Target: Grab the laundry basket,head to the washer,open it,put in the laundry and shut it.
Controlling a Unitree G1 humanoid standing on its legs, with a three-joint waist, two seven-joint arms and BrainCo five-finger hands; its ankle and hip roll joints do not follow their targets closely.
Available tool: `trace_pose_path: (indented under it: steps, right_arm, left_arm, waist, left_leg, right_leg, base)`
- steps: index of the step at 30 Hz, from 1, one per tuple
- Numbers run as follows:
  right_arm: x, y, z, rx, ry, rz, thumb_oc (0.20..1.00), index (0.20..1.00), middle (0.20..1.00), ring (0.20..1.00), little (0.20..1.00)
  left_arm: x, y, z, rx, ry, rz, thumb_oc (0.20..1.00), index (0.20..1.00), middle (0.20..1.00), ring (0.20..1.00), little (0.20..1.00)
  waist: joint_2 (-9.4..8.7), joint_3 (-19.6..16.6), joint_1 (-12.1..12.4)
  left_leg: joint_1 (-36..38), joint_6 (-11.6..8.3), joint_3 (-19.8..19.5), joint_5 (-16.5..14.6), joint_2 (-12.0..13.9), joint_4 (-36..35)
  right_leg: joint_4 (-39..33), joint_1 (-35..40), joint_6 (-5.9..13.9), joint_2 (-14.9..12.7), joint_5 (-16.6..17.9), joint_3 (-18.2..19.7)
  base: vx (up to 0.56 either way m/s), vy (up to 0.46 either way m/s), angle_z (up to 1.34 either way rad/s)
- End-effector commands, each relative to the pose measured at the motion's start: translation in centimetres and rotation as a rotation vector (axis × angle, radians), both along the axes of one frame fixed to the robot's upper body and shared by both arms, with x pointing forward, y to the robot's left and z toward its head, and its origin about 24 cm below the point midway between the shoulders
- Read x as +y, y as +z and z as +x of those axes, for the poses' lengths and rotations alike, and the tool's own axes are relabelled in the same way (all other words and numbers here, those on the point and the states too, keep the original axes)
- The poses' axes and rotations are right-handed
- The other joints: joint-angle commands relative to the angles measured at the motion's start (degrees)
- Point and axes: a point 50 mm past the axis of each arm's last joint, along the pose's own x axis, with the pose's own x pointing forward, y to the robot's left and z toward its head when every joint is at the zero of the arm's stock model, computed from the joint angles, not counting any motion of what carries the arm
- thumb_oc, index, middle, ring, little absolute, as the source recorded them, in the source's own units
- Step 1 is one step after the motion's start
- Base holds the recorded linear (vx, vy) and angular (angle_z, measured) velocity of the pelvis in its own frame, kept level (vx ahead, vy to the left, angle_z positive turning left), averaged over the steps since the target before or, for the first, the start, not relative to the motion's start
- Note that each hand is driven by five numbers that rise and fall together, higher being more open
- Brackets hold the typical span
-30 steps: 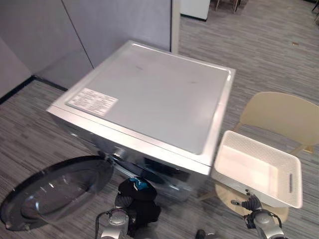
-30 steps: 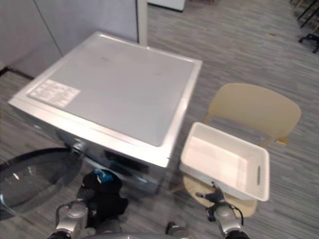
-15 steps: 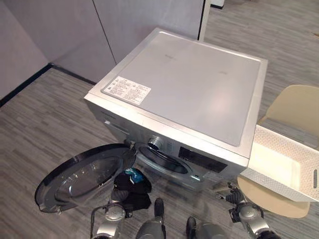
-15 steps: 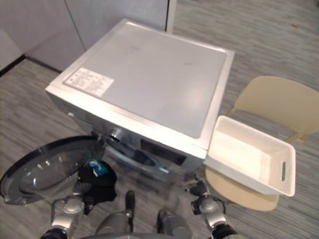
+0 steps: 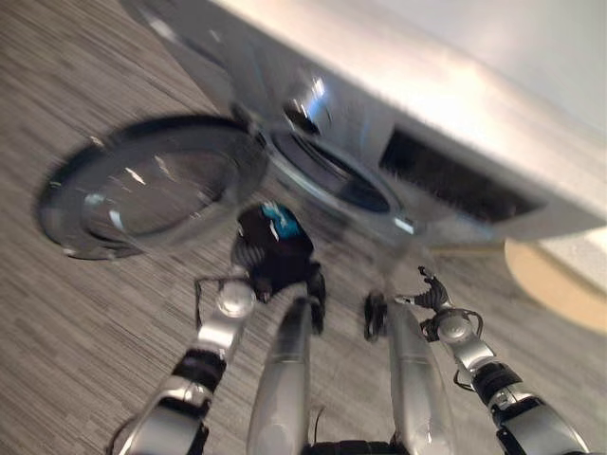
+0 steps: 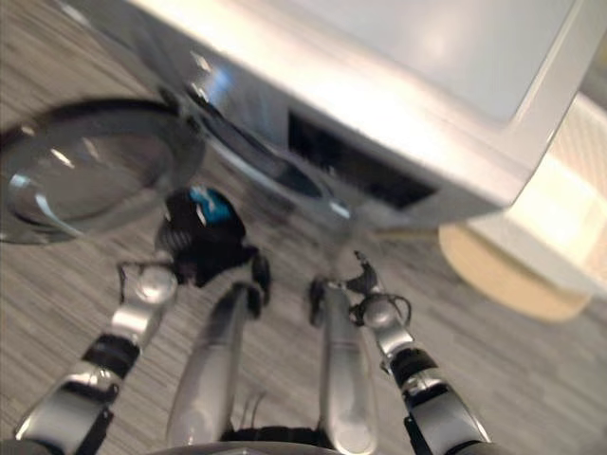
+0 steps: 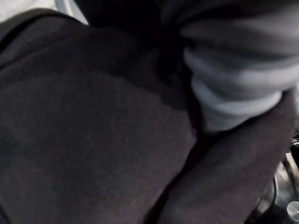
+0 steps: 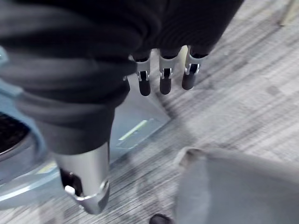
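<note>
black laundry (image 5: 273,248) clenched in left hand (image 5: 256,275) fingers just before open washer (image 5: 379,142) door (image 5: 142,185); right hand (image 5: 432,296) fingers relaxed, empty.

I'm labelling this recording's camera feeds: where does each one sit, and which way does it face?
Left eye view: on the head, looking down at the washer, its open door, and the left hand holding dark laundry.
Right eye view: beside it, same scene, plus the right hand and the basket.
Left wrist view: on the left wrist, pressed against the laundry.
Right wrist view: on the right wrist, looking past relaxed fingers at the floor.
Both eye views share washer, door, both hands.
</note>
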Motion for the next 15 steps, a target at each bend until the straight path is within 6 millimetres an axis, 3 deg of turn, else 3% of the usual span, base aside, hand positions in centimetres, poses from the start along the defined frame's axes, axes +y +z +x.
trace_pose_path:
  steps: [1, 2, 3, 5, 6, 7, 8, 9, 10, 11, 14, 15]
  right_arm:
    - [-1.8, -2.2, -3.4, 0.031, -0.131, 0.067, 1.0, 1.0, 1.0, 1.0, 1.0]
    - [-2.0, -1.7, -3.2, 0.0, -0.142, 0.083, 1.0, 1.0, 1.0, 1.0, 1.0]
    - [-2.1, -1.2, -2.9, -0.04, -0.159, 0.108, 1.0, 1.0, 1.0, 1.0, 1.0]
    - [-2.1, -1.3, -3.2, -0.047, -0.167, 0.12, 1.0, 1.0, 1.0, 1.0, 1.0]
    - [-2.0, -1.1, -3.2, -0.065, -0.164, 0.132, 1.0, 1.0, 1.0, 1.0, 1.0]
    - [-2.0, -1.0, -3.0, -0.073, -0.16, 0.134, 1.0, 1.0, 1.0, 1.0, 1.0]
    - [-2.0, -0.9, -2.9, -0.075, -0.161, 0.137, 1.0, 1.0, 1.0, 1.0, 1.0]
    - [-1.9, -0.8, -2.7, -0.087, -0.145, 0.146, 1.0, 1.0, 1.0, 1.0, 1.0]
    - [-2.0, -0.7, -2.6, -0.094, -0.145, 0.146, 1.0, 1.0, 1.0, 1.0, 1.0]
    - [-2.0, -0.6, -2.5, -0.096, -0.146, 0.149, 1.0, 1.0, 1.0, 1.0, 1.0]
    - [-1.9, -0.4, -2.4, -0.109, -0.119, 0.157, 1.0, 1.0, 1.0, 1.0, 1.0]
    - [-1.9, -0.2, -2.3, -0.121, -0.109, 0.165, 1.0, 1.0, 1.0, 1.0, 1.0]
  left_arm:
    - [1.0, 1.6, -0.5, -0.126, 0.057, 0.058, 0.2, 0.2, 0.2, 0.2, 0.2]
    - [1.0, 3.2, 0.1, -0.174, 0.061, 0.084, 0.2, 0.2, 0.2, 0.2, 0.2]
    - [1.0, 6.8, 1.7, -0.28, 0.096, 0.109, 0.2, 0.2, 0.2, 0.2, 0.2]
    - [1.1, 11.0, 3.0, -0.395, 0.132, 0.151, 0.2, 0.2, 0.2, 0.2, 0.2]
    - [0.9, 15.1, 3.7, -0.505, 0.156, 0.194, 0.2, 0.2, 0.2, 0.2, 0.2]
    - [0.9, 17.4, 4.0, -0.564, 0.176, 0.237, 0.2, 0.2, 0.2, 0.2, 0.2]
    - [0.8, 17.6, 4.0, -0.567, 0.175, 0.238, 0.2, 0.2, 0.2, 0.2, 0.2]
    - [0.6, 21.3, 4.1, -0.662, 0.209, 0.314, 0.2, 0.2, 0.2, 0.2, 0.2]
    - [0.6, 23.5, 4.0, -0.722, 0.237, 0.377, 0.2, 0.2, 0.2, 0.2, 0.2]
    - [0.5, 23.7, 4.0, -0.725, 0.236, 0.379, 0.2, 0.2, 0.2, 0.2, 0.2]
    - [-0.8, 28.5, 3.2, -0.869, 0.267, 0.483, 0.2, 0.2, 0.2, 0.2, 0.2]
    - [-1.6, 31.0, 2.7, -0.931, 0.288, 0.565, 0.2, 0.2, 0.2, 0.2, 0.2]
  waist:
    - [-0.94, -6.07, -1.13]
    - [-0.74, -6.71, -1.6]
    - [-0.87, -6.73, -3.17]
    - [-0.59, -6.89, -4.68]
    - [-0.43, -7.14, -6.0]
    - [-0.45, -7.36, -6.57]
    - [-0.51, -7.38, -6.47]
    - [-0.46, -7.58, -7.43]
    - [-0.42, -7.79, -7.84]
    - [-0.5, -7.78, -7.73]
    - [-0.25, -7.99, -8.86]
    - [-0.1, -8.24, -9.3]
  left_leg:
    - [-2.14, 0.83, -4.44, -4.46, 2.49, 0.83]
    - [-5.1, 1.33, -4.82, -5.39, 2.56, 2.94]
    - [-10.56, 2.09, -5.0, -6.86, 3.04, 7.46]
    - [-14.35, 2.77, -5.35, -8.35, 3.56, 10.65]
    - [-17.6, 3.08, -5.87, -9.36, 3.88, 13.0]
    - [-19.26, 3.22, -5.92, -9.76, 3.94, 13.99]
    - [-19.56, 3.22, -5.94, -9.81, 3.95, 14.16]
    - [-21.47, 3.44, -5.99, -10.16, 4.51, 15.27]
    - [-22.8, 3.58, -6.06, -10.37, 4.66, 16.1]
    - [-23.05, 3.58, -6.1, -10.42, 4.65, 16.24]
    - [-24.86, 3.74, -5.97, -10.66, 4.98, 17.18]
    - [-25.61, 3.79, -5.64, -10.71, 5.19, 17.35]
  right_leg:
    - [-13.1, 2.41, 3.49, -0.72, 4.39, -0.38]
    - [-11.08, -0.95, 3.46, -0.27, 3.86, -0.04]
    - [-7.7, -6.07, 3.36, -0.07, 2.93, -0.01]
    - [-4.53, -10.48, 3.11, -0.07, 1.75, 0.44]
    - [-1.9, -14.33, 3.16, -0.02, 1.18, 1.24]
    - [-1.29, -15.95, 3.2, 0.16, 1.03, 1.55]
    - [-1.12, -16.25, 3.2, 0.16, 0.97, 1.56]
    - [-0.23, -18.28, 3.42, 0.04, 1.08, 2.06]
    - [0.21, -19.37, 3.6, -0.05, 0.98, 2.07]
    - [0.35, -19.61, 3.61, -0.05, 0.93, 2.05]
    - [0.74, -21.7, 4.51, 0.4, 2.01, 2.85]
    - [0.79, -22.58, 4.83, 0.38, 2.47, 3.17]
  base:
    - [-0.12, 0.007, -0.87]
    - [-0.06, 0.032, -0.44]
    - [-0.04, 0.05, -0.15]
    - [-0.02, 0.065, -0.15]
    - [-0.01, 0.073, -0.33]
    - [0.0, 0.054, -0.24]
    - [0.0, 0.053, 0.02]
    - [0.01, 0.055, 0.18]
    - [0.01, 0.056, 0.17]
    - [0.01, 0.036, -0.16]
    - [0.02, 0.053, -0.22]
    - [0.01, 0.053, 0.12]
